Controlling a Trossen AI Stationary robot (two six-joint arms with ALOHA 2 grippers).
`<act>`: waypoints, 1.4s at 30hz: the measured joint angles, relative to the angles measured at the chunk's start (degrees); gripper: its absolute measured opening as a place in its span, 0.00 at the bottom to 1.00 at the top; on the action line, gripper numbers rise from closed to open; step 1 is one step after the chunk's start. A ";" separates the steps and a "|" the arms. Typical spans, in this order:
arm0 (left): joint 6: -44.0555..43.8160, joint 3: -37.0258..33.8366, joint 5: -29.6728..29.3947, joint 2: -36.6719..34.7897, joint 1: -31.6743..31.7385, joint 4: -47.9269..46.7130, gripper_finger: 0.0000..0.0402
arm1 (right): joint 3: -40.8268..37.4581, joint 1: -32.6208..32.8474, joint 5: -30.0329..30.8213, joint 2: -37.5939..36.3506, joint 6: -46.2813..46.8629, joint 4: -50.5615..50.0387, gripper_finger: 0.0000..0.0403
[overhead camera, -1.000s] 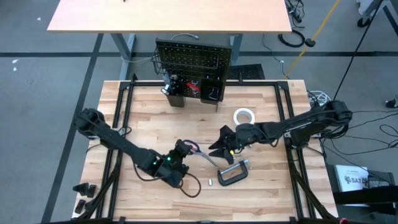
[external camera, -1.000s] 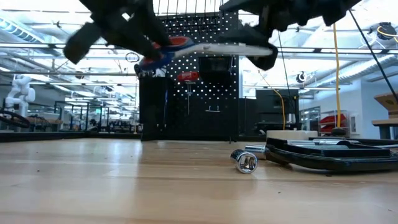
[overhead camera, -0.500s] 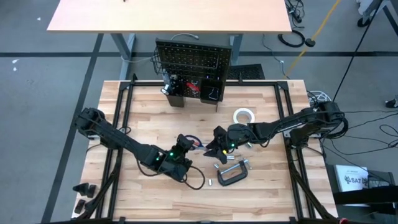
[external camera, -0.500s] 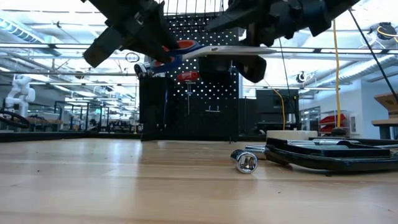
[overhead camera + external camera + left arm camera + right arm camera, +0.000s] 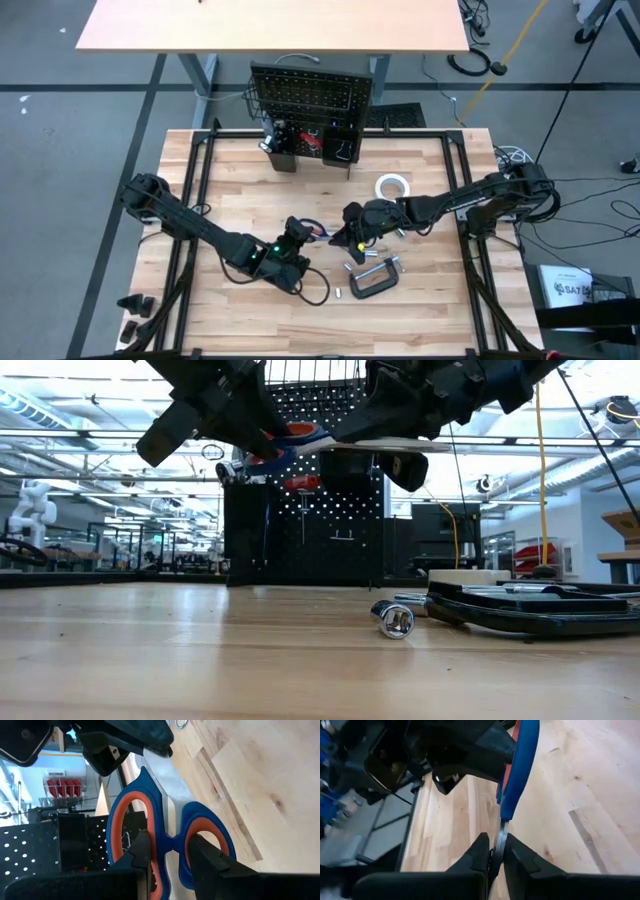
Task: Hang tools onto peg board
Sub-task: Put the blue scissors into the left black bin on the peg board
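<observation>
The right gripper [image 5: 352, 237] has closed its jaws on the blades of the scissors [image 5: 167, 840], whose handles the left gripper [image 5: 297, 238] grips above the worktop's [image 5: 240, 180] middle, suggesting a handover toward the peg board [image 5: 310, 95].

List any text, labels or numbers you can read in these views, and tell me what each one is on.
White box on the floor right of the table: dark print, too small to read.
Scissors, C-clamp, tape roll, peg board: no readable marking.
Nothing else legible in any view.
</observation>
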 joint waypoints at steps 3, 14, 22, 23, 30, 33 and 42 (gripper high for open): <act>-0.40 -0.04 0.10 0.02 0.02 0.81 0.27 | 0.02 0.21 1.93 -0.06 -1.68 -1.24 0.06; -15.13 0.07 -0.45 -1.14 -2.33 -6.20 0.49 | 0.00 -0.16 10.28 -1.01 -3.87 -10.60 0.06; -33.68 -4.06 4.58 -11.89 -4.87 -9.03 0.50 | 0.00 1.17 13.80 -3.43 -8.89 -11.20 0.06; -35.48 -6.16 4.82 -14.50 -5.00 -7.21 0.50 | 0.00 1.71 14.87 -3.92 -9.63 -11.13 0.06; -38.08 -33.54 13.83 -35.07 -4.97 35.55 0.50 | -0.02 6.99 21.60 -7.70 -17.41 -4.01 0.06; -39.92 -48.26 26.24 -37.46 -2.55 70.07 0.50 | -0.02 9.16 21.33 -8.26 -21.34 3.95 0.06; -37.98 -55.31 29.38 -26.81 -0.29 104.15 0.50 | -0.02 10.70 22.75 -3.85 -26.31 21.64 0.06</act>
